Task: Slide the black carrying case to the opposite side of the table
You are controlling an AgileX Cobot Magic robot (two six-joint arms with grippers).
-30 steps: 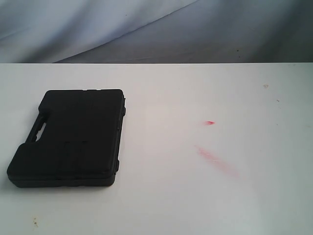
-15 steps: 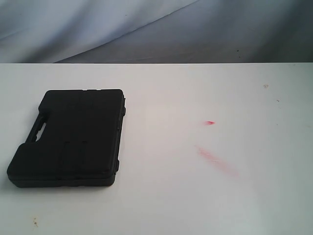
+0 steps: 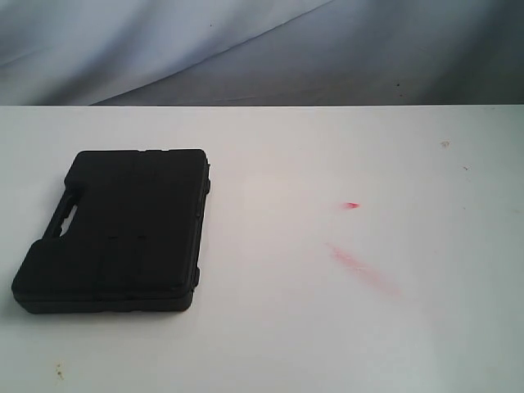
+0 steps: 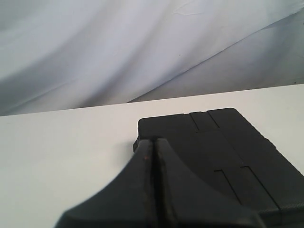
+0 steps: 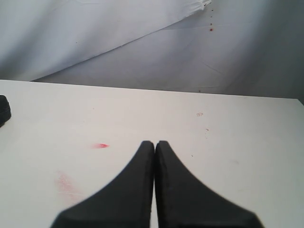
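- One black carrying case (image 3: 119, 231) lies flat and shut on the left part of the white table (image 3: 327, 344), handle cut-out toward the left edge; no arm shows in the exterior view.
- The left gripper (image 4: 153, 145) has its two jaws pressed together with nothing between them. In its wrist view it shows in front of the case, but it is held well above the table and the tips do not touch the plastic.
- The right gripper (image 5: 155, 145) is likewise closed and empty, over bare table well apart from the case, of which only a corner shows at the side of its view.
- For the push, the closed left tips would best meet the case's left side wall low and near its middle, so the case travels straight toward the right side rather than spinning; an off-centre contact would likely turn it.
- Farther across the table, in the likely path, are two red marks (image 3: 350, 205), flat stains that should not snag it.
- Behind the far edge hangs one grey-white cloth backdrop (image 3: 246, 49).
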